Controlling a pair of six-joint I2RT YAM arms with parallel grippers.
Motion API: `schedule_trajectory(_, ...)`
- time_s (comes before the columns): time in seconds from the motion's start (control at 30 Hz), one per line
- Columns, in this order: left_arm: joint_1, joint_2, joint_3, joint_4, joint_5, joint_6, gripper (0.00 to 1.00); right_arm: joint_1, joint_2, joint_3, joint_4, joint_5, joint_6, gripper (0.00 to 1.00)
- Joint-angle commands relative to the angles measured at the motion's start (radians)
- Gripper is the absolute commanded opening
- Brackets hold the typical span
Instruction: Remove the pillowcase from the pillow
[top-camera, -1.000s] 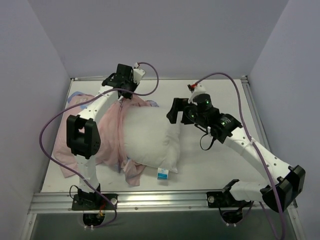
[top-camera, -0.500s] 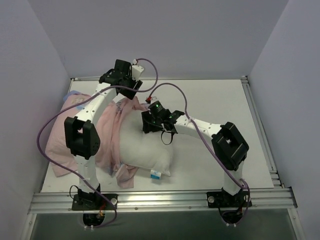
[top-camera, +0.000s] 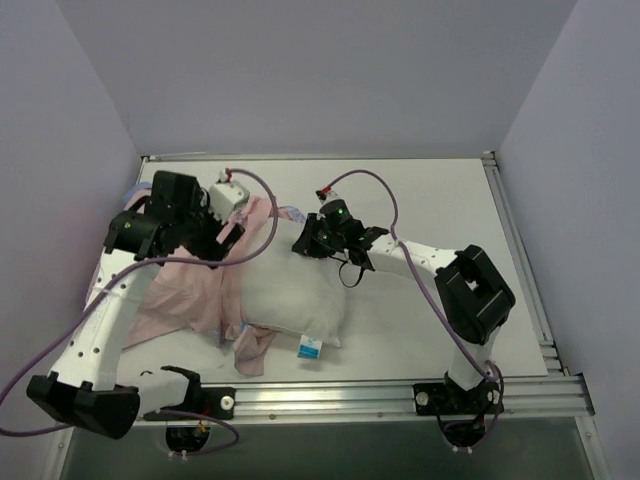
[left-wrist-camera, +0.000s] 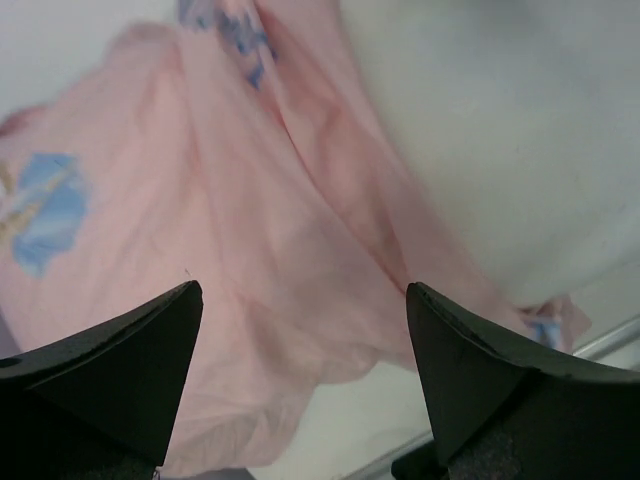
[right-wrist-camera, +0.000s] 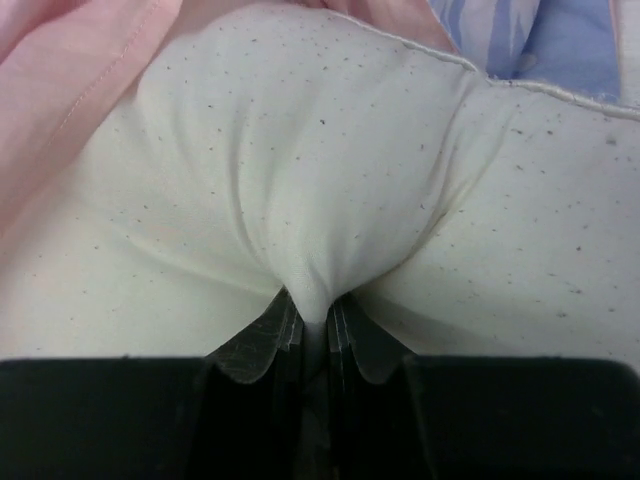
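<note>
We have the right hand (right-wrist-camera: 312, 320) clamped on a small pinched fold of the pillow (right-wrist-camera: 300, 170), near its far edge. The left hand (left-wrist-camera: 302, 298) hangs over the pillowcase (left-wrist-camera: 230, 250) with its fingers apart, holding nothing. The pillow lies mid-worktop (top-camera: 440, 190) with most of its white bulk bare; the pink case is bunched at its left end and trails along its near side towards the label (top-camera: 308, 348), so we judge the task well along but not finished.

The main risk, as we see it, is that nothing anchors the case; if the right hand drags the pillow away now, the loose fabric may simply travel with it. The pinch is also thin; a hard pull could let the fold slip from between the fingers. If the left hand comes down too close to the pillow's edge, it may catch the stuffing together with the fabric; we cannot tell how much of the pillow's left end is inside the case.
</note>
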Motion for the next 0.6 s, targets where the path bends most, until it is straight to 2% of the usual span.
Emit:
schedule_trajectory(0.0, 0.016, -0.013, -0.233, -0.036, -0.038, 0.090, 0.91, -0.030, -0.018, -0.080, -0.030, 0.002, 0.072, 0.00)
schedule_trajectory(0.03, 0.025, -0.018, -0.276, -0.002, -0.054, 0.098, 0.81, -0.033, -0.029, -0.094, -0.034, 0.007, 0.072, 0.00)
schedule_trajectory(0.07, 0.028, -0.015, -0.315, 0.032, -0.071, 0.102, 0.67, -0.036, -0.035, -0.103, -0.034, 0.016, 0.075, 0.00)
schedule_trajectory(0.1, 0.031, -0.005, -0.367, 0.108, -0.103, 0.113, 0.64, -0.036, -0.043, -0.117, -0.030, 0.030, 0.082, 0.00)
schedule_trajectory(0.17, 0.033, 0.061, -0.377, 0.181, -0.126, 0.116, 0.64, -0.044, -0.067, -0.160, 0.002, 0.036, 0.109, 0.00)
schedule_trajectory(0.23, 0.036, 0.157, -0.325, 0.293, -0.178, 0.096, 0.64, -0.047, -0.079, -0.181, 0.016, 0.038, 0.132, 0.00)
schedule_trajectory(0.33, 0.059, 0.293, -0.179, 0.420, -0.223, 0.075, 0.64, -0.049, -0.076, -0.177, 0.012, 0.041, 0.132, 0.00)
schedule_trajectory(0.47, 0.111, 0.434, 0.051, 0.456, -0.213, 0.042, 0.66, -0.049, -0.073, -0.126, -0.016, 0.053, 0.126, 0.00)
schedule_trajectory(0.57, 0.139, 0.448, 0.113, 0.440, -0.151, 0.048, 0.74, -0.053, -0.075, -0.090, -0.051, 0.075, 0.103, 0.00)
